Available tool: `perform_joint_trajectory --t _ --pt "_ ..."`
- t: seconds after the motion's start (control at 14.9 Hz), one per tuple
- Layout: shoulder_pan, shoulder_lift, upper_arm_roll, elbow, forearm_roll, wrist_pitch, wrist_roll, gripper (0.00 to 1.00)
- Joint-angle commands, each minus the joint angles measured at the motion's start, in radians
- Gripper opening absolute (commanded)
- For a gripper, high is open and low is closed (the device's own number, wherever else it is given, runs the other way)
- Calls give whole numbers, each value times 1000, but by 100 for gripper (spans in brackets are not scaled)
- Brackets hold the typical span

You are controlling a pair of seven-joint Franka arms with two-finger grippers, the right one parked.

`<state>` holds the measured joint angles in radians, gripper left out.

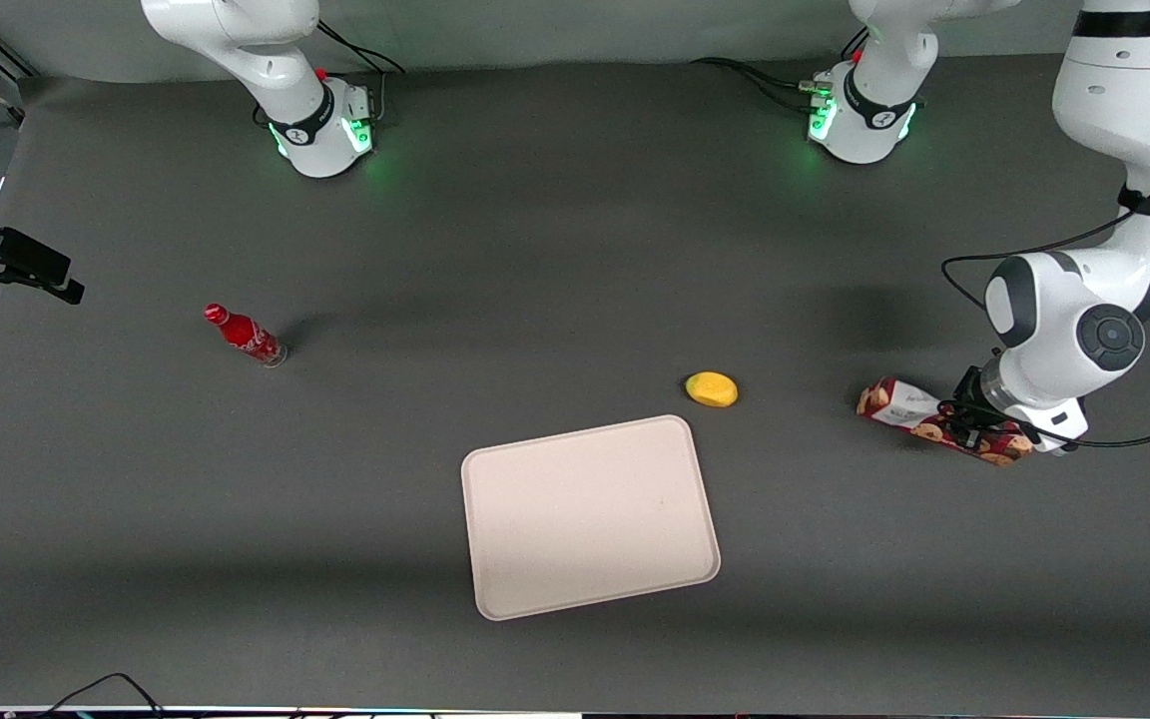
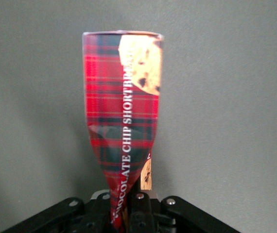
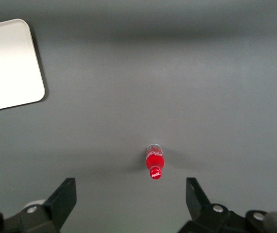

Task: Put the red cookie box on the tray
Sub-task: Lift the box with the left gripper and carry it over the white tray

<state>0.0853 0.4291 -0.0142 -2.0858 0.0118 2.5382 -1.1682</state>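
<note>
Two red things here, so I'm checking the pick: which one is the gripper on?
The red cookie box, the long plaid carton; the gripper is shut on it. The red soda bottle stands alone toward the parked arm's end.

The gripper (image 2: 129, 213) hides part of the pinched middle of the red cookie box (image 2: 121, 111).

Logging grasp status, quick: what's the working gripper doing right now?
Gripper: shut on the red cookie box, pinching its middle flat, toward the working arm's end of the table; box not yet on the tray.
</note>
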Motion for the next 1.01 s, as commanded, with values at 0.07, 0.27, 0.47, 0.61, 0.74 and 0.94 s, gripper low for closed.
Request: perform_joint_trajectory --t 0.07,0.27,0.47,0.61,0.74,0.94 --pt "-10 -76 -1 128 7 -203 -2 0" --pt "-15 -84 -36 397 10 -549 60 0" --pt "-18 -73 -84 658 10 -835 189 0" --pt "-18 -72 -143 771 8 -932 240 0" --pt "-32 -70 -208 820 14 -975 275 0" --pt "-36 -70 -323 840 37 -967 407 0"
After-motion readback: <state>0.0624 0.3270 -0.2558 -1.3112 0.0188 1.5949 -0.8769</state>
